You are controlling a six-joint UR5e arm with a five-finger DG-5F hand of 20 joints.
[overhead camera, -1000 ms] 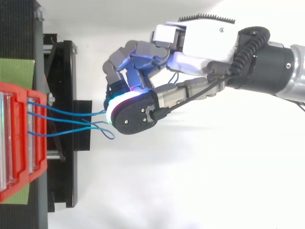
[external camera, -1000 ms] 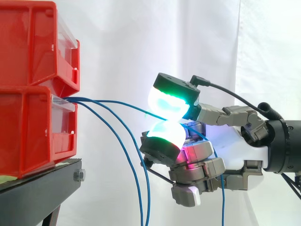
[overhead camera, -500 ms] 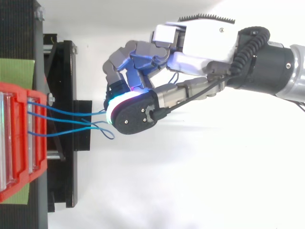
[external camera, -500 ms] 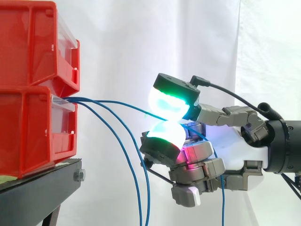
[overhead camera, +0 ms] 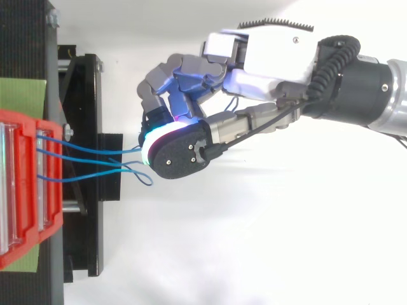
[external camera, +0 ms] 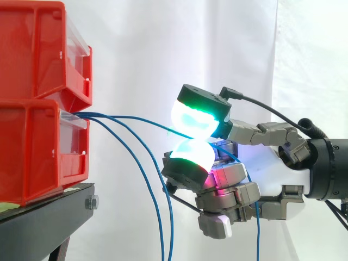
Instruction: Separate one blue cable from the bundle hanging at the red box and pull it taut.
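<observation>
Clearly, side view: my hand [external camera: 239, 190] pinches one blue cable [external camera: 136, 118]. Top view: thumb [overhead camera: 181, 152] hides the pinch; red box [overhead camera: 54, 190] at 9 o'clock.

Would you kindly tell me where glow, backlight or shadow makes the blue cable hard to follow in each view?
Side view: the blue cable stands out against the bright curtain, but the cyan-green glow of the pads washes over it where the hand pinches it. Top view: the bundle loses contrast over the black stand.
</observation>
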